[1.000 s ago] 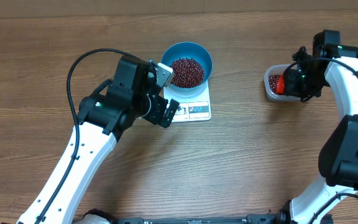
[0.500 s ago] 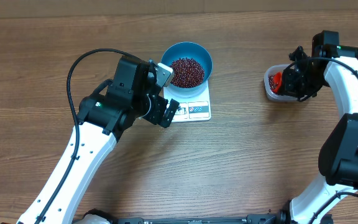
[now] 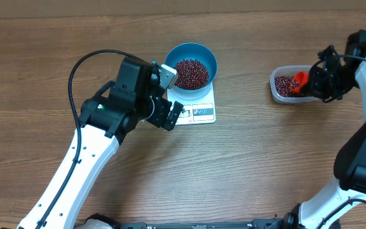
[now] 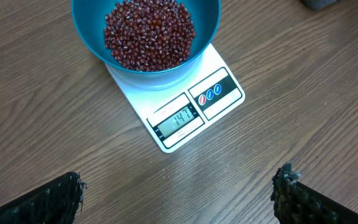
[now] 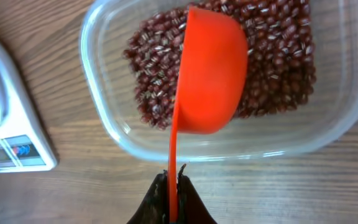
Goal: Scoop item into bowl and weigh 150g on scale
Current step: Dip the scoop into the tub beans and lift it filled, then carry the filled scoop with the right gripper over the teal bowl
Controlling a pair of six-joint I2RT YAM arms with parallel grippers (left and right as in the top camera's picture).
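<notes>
The blue bowl point(image 3: 210, 58) point(image 4: 89, 37) stands on the white scale point(image 3: 203, 113) point(image 4: 224, 63) and holds a heap of the red-brown beans point(image 3: 191, 73) point(image 4: 149, 32). The scale's display point(image 4: 178, 119) reads 147. My left gripper point(image 3: 171, 95) point(image 4: 179, 199) hangs open just left of the scale, nothing between its fingers. My right gripper point(image 3: 316, 79) point(image 5: 174, 177) is shut on the thin handle of an orange scoop point(image 3: 299, 81) point(image 5: 213, 74). The scoop is turned on its side over the tub's beans point(image 5: 278, 68). What lies inside the scoop is hidden.
A clear plastic tub point(image 3: 276, 91) point(image 5: 104, 118) with more beans stands on the wooden table at the right, well apart from the scale. The left arm point(image 3: 100, 127) stretches from the front edge toward the scale.
The right gripper has drawn back to the right, and the scoop went from the tub's left part to its middle. The left arm, bowl and scale have not moved.
</notes>
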